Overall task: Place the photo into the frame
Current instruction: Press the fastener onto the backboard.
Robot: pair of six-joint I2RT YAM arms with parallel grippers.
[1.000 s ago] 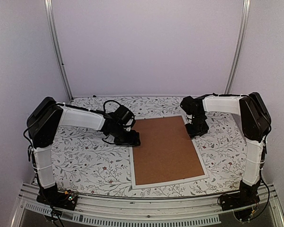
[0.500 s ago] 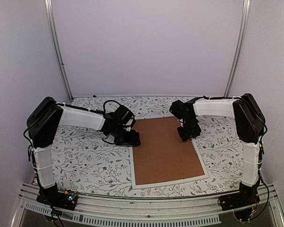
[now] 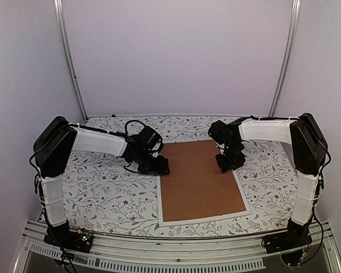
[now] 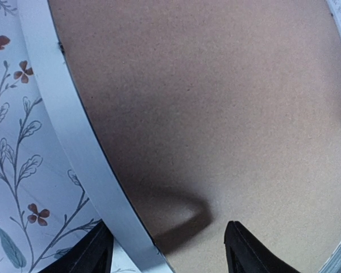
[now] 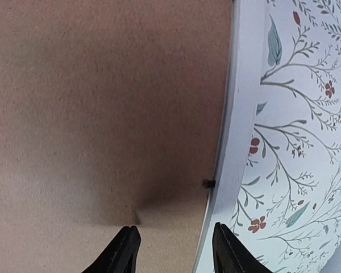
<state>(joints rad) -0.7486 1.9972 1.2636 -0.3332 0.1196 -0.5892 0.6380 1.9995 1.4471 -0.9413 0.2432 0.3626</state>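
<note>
Frame [image 3: 205, 218] lies flat on surface [image 3: 102, 187]; left hand [image 3: 161, 169], released, straddles its left rim; right hand [image 3: 227, 166], released, its right rim.

Right end effector [image 3: 230, 163] shifted left, off the table-side of the frame [image 3: 242, 190] rim and in over the brown backing board [image 3: 196, 179] edge. It also came slightly nearer the bases (overshot inward half a second ago, then eased back right). Right elbow swung back outward.
</note>
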